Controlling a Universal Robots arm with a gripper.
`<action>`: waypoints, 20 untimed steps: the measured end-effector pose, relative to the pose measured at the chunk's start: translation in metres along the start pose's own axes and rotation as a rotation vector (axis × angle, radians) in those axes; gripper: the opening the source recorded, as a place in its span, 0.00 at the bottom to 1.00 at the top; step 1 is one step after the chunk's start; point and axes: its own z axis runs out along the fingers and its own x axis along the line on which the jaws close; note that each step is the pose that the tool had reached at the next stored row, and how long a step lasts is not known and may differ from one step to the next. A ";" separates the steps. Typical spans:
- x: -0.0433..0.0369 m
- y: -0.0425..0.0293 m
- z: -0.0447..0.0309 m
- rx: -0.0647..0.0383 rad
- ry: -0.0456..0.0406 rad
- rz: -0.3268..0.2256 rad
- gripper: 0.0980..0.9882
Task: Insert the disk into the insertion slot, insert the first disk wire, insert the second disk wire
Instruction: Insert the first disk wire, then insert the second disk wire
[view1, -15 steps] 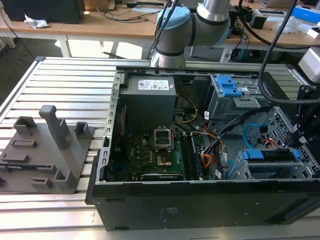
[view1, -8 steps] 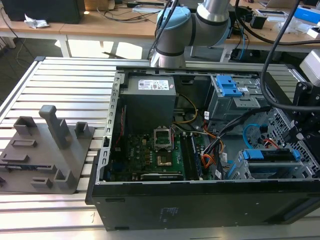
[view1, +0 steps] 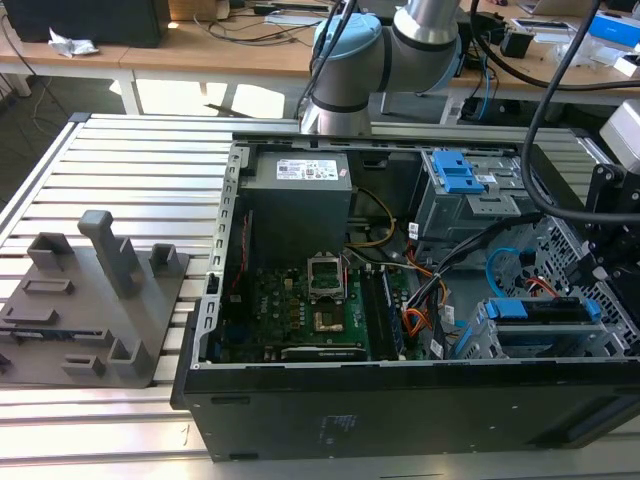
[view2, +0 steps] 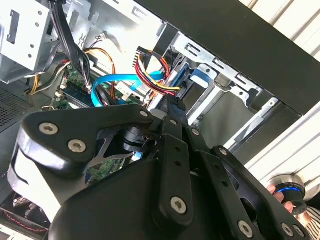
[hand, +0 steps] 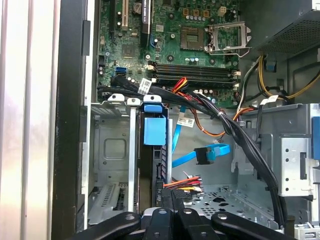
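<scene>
At the gripper (hand: 171, 200), fingers closed, the disk (hand: 153, 131) sits alongside in the slot (hand: 112, 150). Beyond, the blue wire (hand: 185, 160) lies loose: likely light and limp, best taken by its stiff plug.

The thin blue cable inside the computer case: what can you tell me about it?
The blue cable is a thin, flat, glossy ribbon. In the first wrist view it runs alongside the disk's blue carrier, bends sharply and ends in a small dark plug. The plug hangs free in open space, joined to nothing visible. The cable's other end disappears behind the black wire bundle.
</scene>
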 end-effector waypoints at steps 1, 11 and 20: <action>0.0001 0.0000 0.0000 0.000 0.0001 0.000 0.01; 0.0001 0.0145 0.0008 0.000 0.0001 0.000 0.01; -0.0002 0.0444 0.0026 0.000 0.0000 0.000 0.01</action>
